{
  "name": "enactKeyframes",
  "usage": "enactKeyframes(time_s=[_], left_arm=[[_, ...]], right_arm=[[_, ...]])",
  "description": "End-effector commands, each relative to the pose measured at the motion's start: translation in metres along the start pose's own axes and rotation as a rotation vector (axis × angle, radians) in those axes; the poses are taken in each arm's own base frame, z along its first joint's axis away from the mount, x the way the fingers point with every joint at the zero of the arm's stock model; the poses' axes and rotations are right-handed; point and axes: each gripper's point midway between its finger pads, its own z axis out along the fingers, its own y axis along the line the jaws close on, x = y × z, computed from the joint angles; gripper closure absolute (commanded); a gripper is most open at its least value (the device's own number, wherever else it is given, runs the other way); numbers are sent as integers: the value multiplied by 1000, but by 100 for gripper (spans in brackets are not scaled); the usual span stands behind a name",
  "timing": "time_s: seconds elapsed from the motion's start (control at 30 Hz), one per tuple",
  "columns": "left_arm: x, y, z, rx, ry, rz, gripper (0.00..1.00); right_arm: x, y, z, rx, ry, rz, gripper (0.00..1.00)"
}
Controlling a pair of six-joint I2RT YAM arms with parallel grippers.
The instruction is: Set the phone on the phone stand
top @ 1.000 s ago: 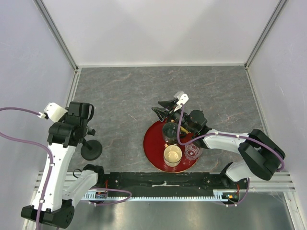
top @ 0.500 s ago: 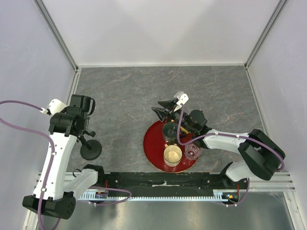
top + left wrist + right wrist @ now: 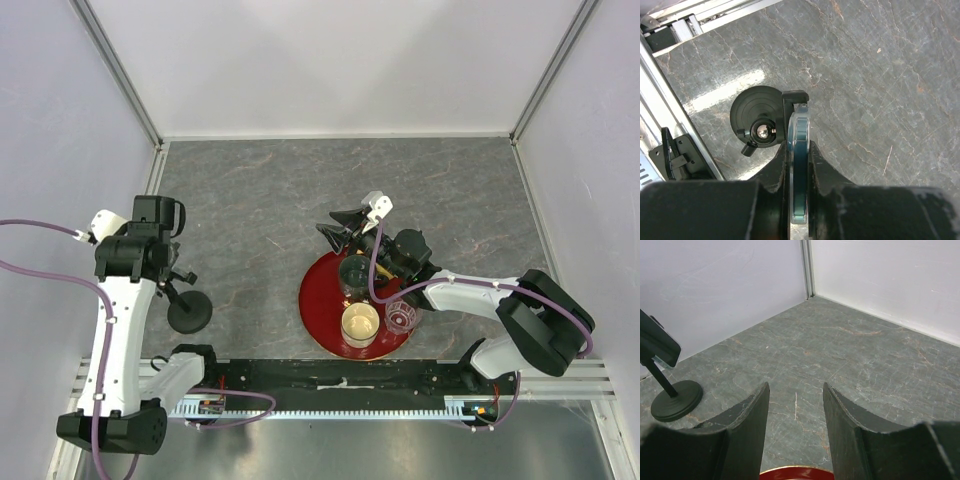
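Observation:
In the left wrist view the phone (image 3: 800, 125) shows edge-on, a thin teal-blue strip. My left gripper (image 3: 798, 147) is shut on it, one finger pressed to each face. Its far end meets the small clamp cradle (image 3: 794, 96) of the black phone stand (image 3: 757, 112), whose round base lies just left of it. From above, the left gripper (image 3: 158, 258) covers the phone, up and left of the stand's base (image 3: 190, 312). The right wrist view shows the phone stand (image 3: 675, 401) far left with the phone (image 3: 660, 346) on top. My right gripper (image 3: 795, 386) is open and holds nothing.
A round red tray (image 3: 315, 300) lies in front of the right arm with a dark glass (image 3: 354, 272), a beige cup (image 3: 360, 322) and a clear glass (image 3: 401, 317). The right gripper (image 3: 345, 228) hovers at the tray's far edge. White walls enclose the table.
My left gripper has gone from open to shut on the phone, and its wrist has shifted a little left. The right arm has not moved.

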Motion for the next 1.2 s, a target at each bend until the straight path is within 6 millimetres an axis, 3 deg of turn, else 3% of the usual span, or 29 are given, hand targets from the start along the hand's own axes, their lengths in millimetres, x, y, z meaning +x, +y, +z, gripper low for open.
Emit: enactKeyframes(time_s=[0.0, 0.13, 0.17, 0.2, 0.3, 0.43, 0.6, 0.63, 0.7, 0.73, 0.8, 0.83, 0.9, 0.93, 0.97, 1.0, 1.03, 1.07, 1.1, 1.13, 1.17], left_arm=[[10, -1, -2, 10, 91, 39, 98], [5, 4, 2, -2, 94, 16, 98], [3, 3, -1, 7, 92, 12, 93], [2, 1, -2, 18, 89, 9, 73], [-6, -4, -10, 53, 76, 9, 38], [-23, -7, -25, 87, 35, -4, 13], [-63, -8, -59, 156, -78, -66, 11], [-70, -10, -65, 170, -98, -72, 11], [-88, -24, -83, 260, -139, -64, 12], [-89, -36, -92, 333, -122, -57, 13], [-100, -63, -114, 494, -140, -49, 14], [-91, -81, -126, 607, -87, -22, 15], [-87, -109, -143, 760, -59, 6, 16], [-74, -122, -154, 851, 3, 39, 16], [-56, -134, -160, 913, 53, 87, 16], [-50, -147, -170, 982, 54, 107, 16], [-44, -154, -173, 997, 35, 129, 16], [-15, -163, -195, 1082, 77, 219, 16], [-7, -170, -207, 1127, 58, 263, 15], [2, -178, -210, 1127, 45, 294, 15], [21, -180, -234, 1205, 80, 349, 15]], right_arm=[[-21, 3, 5, -20, -57, -14, 46], [-19, 4, 5, -22, -53, -15, 46], [-20, 3, 5, -21, -54, -15, 46], [-21, 4, 5, -24, -55, -15, 46], [-21, 5, 6, -29, -55, -14, 46], [-25, 5, 5, -26, -54, -14, 46], [-45, -6, 0, 56, -69, -7, 45], [-38, -11, -2, 87, -23, -1, 45], [-59, -24, -6, 178, -38, -2, 45], [-53, -31, -11, 223, 8, -1, 44], [-78, -53, -25, 377, -20, -4, 43], [-72, -64, -36, 451, 35, -11, 42], [-105, -87, -64, 629, -14, -16, 39], [-104, -94, -80, 695, 30, -29, 35], [-125, -97, -99, 745, -16, -12, 33], [-143, -105, -118, 832, -45, -10, 31], [-142, -108, -134, 869, -8, -24, 27], [-166, -105, -156, 890, -69, 9, 23], [-189, -102, -168, 890, -123, 26, 21], [-188, -98, -182, 885, -78, 16, 19], [-213, -90, -204, 863, -144, 42, 17]])
